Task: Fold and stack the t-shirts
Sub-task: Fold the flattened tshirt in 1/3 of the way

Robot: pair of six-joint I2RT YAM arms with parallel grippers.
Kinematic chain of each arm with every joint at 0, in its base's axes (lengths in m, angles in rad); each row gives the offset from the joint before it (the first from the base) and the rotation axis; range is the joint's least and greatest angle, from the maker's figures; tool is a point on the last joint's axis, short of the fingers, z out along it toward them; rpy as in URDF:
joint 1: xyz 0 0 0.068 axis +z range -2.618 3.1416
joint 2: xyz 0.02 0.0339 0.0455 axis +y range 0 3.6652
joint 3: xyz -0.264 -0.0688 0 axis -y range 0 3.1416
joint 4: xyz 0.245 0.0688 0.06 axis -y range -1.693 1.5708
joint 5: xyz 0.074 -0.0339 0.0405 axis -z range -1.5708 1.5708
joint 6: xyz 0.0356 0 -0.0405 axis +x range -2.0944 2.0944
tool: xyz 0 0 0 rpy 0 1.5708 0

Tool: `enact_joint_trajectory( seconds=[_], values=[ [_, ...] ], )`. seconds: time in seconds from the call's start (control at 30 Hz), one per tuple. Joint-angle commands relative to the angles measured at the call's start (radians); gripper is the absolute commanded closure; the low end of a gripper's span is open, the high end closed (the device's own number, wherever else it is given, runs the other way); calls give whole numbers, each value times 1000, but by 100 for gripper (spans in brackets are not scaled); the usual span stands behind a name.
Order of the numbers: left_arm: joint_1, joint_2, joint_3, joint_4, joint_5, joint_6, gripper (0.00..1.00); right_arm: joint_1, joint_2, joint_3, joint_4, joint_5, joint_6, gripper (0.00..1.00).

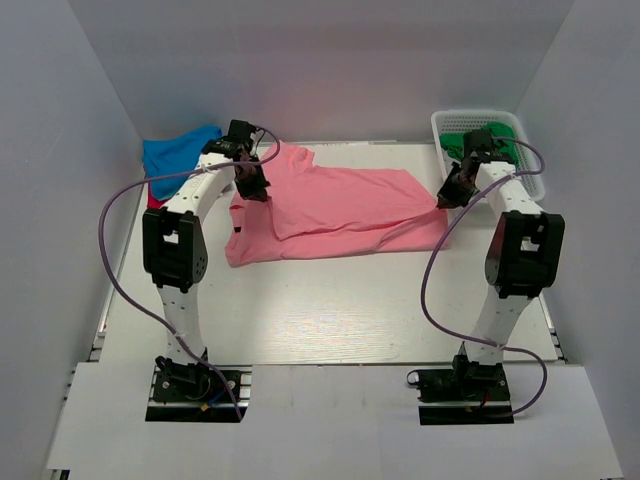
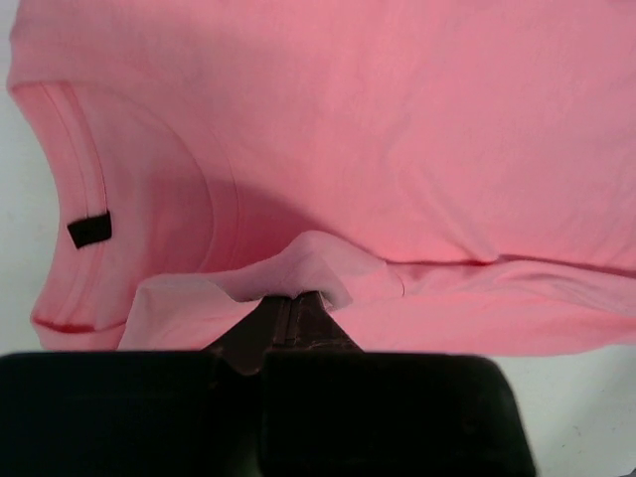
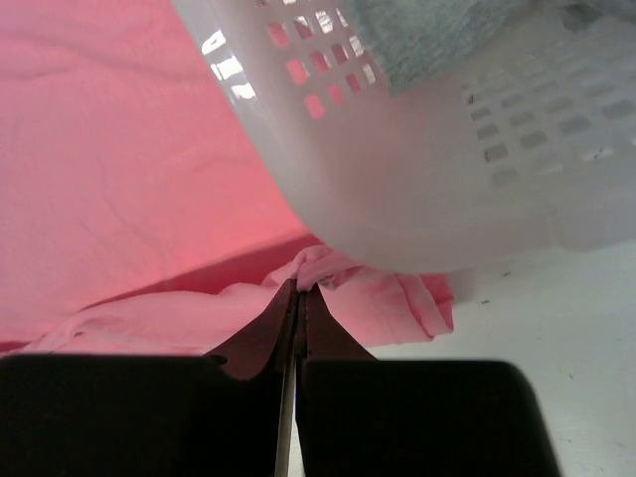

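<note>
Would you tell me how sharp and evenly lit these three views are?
Top external: sharp, soft even light, the salmon-pink cloth t-shirt bright on the white table. Left wrist: left pincer a near-black silhouette. Right wrist: white slotted plastic basket blurred, with glare.

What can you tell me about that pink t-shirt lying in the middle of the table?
The pink t-shirt is soft, plain cloth, lying spread across the white table with some layers overlapping. Its neckline carries a small dark label. The left gripper pinches a fold near the collar, and the right gripper pinches the opposite edge, close to the white basket. The cloth bunches up at both pinched spots.
</note>
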Motion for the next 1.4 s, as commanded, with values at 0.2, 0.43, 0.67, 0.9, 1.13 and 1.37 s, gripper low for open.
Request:
enact_joint_trajectory(
  seconds=[0.2,0.43,0.67,0.9,1.13,1.37],
  values=[
    [69,140,223,35,16,-78,28,13,73,121,55,-4,-49,73],
    [99,198,252,55,154,-68,0,66,9,66,89,-21,-82,46],
    [76,45,-2,52,186,-19,0,132,-105,-163,202,-34,-93,10],
    [76,-47,-306,213,248,-60,0,141,-29,-224,311,-66,-47,10],
    [98,-95,-494,257,165,-99,0,104,22,-325,319,-44,36,10],
    [98,-178,-645,248,57,-131,0,53,-120,-569,339,-23,105,10]
  ],
)
